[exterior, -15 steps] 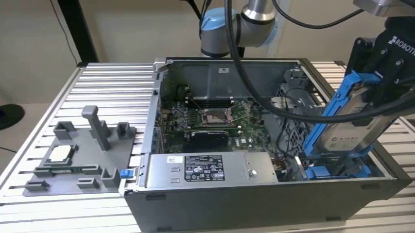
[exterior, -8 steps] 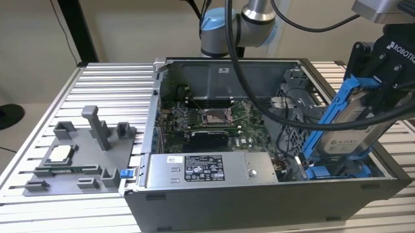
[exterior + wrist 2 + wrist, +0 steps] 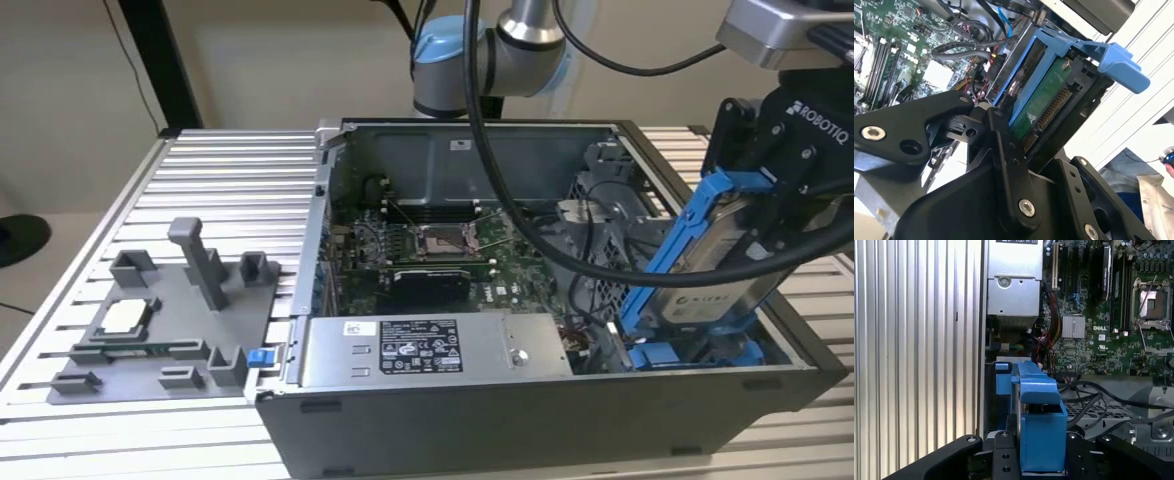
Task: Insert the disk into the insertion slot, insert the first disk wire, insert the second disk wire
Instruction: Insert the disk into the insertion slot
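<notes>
My gripper (image 3: 767,205) is shut on the disk (image 3: 707,275), a silver-grey drive in a bright blue carrier. The disk stands on edge, tilted, above the front corner of the open computer case at the exterior view's right. Its lower end hangs just over the insertion slot (image 3: 694,352), a grey bay with blue rails. In the second wrist view the black fingers (image 3: 1004,150) clamp the disk (image 3: 1046,100) with its green board and connector showing. The first wrist view shows the blue carrier (image 3: 1039,425) over the slot (image 3: 1003,380). Black cables (image 3: 1094,400) lie beside the bay; which are the disk wires I cannot tell.
A grey labelled power-supply box (image 3: 427,350) sits along the case's front wall, beside the slot. The green motherboard (image 3: 441,250) lies behind it. A grey fixture plate (image 3: 160,330) with posts rests on the ribbed aluminium table (image 3: 227,180) at the exterior view's left.
</notes>
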`<state>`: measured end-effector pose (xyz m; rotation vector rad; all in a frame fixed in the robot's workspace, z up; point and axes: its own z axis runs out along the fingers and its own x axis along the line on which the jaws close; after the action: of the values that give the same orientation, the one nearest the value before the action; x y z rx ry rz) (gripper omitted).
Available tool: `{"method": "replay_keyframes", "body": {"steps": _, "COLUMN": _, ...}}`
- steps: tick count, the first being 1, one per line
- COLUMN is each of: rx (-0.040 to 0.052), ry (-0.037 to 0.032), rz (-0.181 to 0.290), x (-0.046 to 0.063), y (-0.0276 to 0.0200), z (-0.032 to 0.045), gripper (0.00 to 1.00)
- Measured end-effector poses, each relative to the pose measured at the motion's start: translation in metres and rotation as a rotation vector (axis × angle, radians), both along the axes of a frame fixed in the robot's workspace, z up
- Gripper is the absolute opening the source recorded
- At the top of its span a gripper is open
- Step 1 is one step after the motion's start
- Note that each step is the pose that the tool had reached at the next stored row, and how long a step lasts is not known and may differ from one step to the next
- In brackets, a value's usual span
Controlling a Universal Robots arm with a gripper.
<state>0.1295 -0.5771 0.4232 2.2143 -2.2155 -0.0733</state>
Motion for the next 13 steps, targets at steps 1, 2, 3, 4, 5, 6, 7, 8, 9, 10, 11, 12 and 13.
{"method": "replay_keyframes", "body": {"steps": 1, "rx": -0.0001, "ry": 0.0, "rz": 0.0, "x": 0.0, "y": 0.0, "z": 0.0, "gripper": 0.0}}
{"method": "replay_keyframes", "body": {"steps": 2, "rx": -0.0002, "ry": 0.0, "rz": 0.0, "x": 0.0, "y": 0.0, "z": 0.0, "gripper": 0.0}}
{"method": "replay_keyframes", "body": {"steps": 3, "rx": -0.0001, "ry": 0.0, "rz": 0.0, "x": 0.0, "y": 0.0, "z": -0.0001, "gripper": 0.0}}
{"method": "replay_keyframes", "body": {"steps": 4, "rx": 0.0, "ry": 0.0, "rz": 0.0, "x": 0.0, "y": 0.0, "z": -0.0002, "gripper": 0.0}}
{"method": "replay_keyframes", "body": {"steps": 5, "rx": 0.0, "ry": 0.0, "rz": 0.0, "x": 0.0, "y": 0.0, "z": -0.0003, "gripper": 0.0}}
{"method": "replay_keyframes", "body": {"steps": 6, "rx": 0.0, "ry": 0.0, "rz": 0.0, "x": 0.0, "y": 0.0, "z": -0.0003, "gripper": 0.0}}
{"method": "replay_keyframes", "body": {"steps": 7, "rx": 0.0001, "ry": 0.0, "rz": 0.0, "x": 0.0, "y": 0.0, "z": -0.0003, "gripper": 0.0}}
{"method": "replay_keyframes", "body": {"steps": 8, "rx": 0.0, "ry": 0.0, "rz": 0.0, "x": 0.0, "y": 0.0, "z": -0.0004, "gripper": 0.0}}
{"method": "replay_keyframes", "body": {"steps": 9, "rx": 0.0002, "ry": 0.0, "rz": 0.0, "x": 0.0, "y": 0.0, "z": -0.0004, "gripper": 0.0}}
{"method": "replay_keyframes", "body": {"steps": 10, "rx": 0.0012, "ry": 0.0, "rz": 0.0, "x": 0.0, "y": 0.0, "z": -0.0006, "gripper": 0.0}}
{"method": "replay_keyframes", "body": {"steps": 11, "rx": 0.0026, "ry": 0.0, "rz": 0.0, "x": 0.0, "y": 0.0, "z": -0.0009, "gripper": 0.0}}
{"method": "replay_keyframes", "body": {"steps": 12, "rx": 0.0048, "ry": 0.0, "rz": 0.0, "x": 0.0, "y": -0.0001, "z": -0.0012, "gripper": 0.0}}
{"method": "replay_keyframes", "body": {"steps": 13, "rx": 0.0078, "ry": 0.0, "rz": 0.0, "x": 0.0, "y": -0.0001, "z": -0.0016, "gripper": 0.0}}
